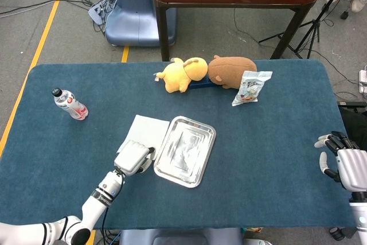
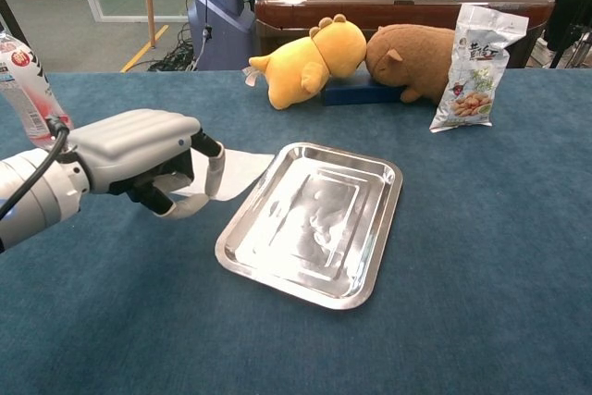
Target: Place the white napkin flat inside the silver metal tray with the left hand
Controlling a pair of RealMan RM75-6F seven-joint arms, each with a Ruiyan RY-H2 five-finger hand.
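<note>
The white napkin (image 1: 149, 129) (image 2: 242, 168) slopes up off the blue table to my left hand, its right edge touching the left rim of the silver metal tray (image 1: 196, 177) (image 2: 372, 286). My left hand (image 1: 132, 158) (image 2: 141, 152) pinches the napkin's near corner, fingers curled over it, just left of the tray's near-left corner. The tray holds nothing. My right hand (image 1: 346, 166) hangs at the table's right edge with fingers apart and nothing in it; only the head view shows it.
A drink bottle (image 1: 70, 104) (image 2: 26, 91) stands at the left. A yellow plush (image 1: 181, 74) (image 2: 305, 62), a brown plush (image 1: 231, 71) (image 2: 414, 57) and a snack bag (image 1: 250, 86) (image 2: 475, 66) line the far side, behind the tray.
</note>
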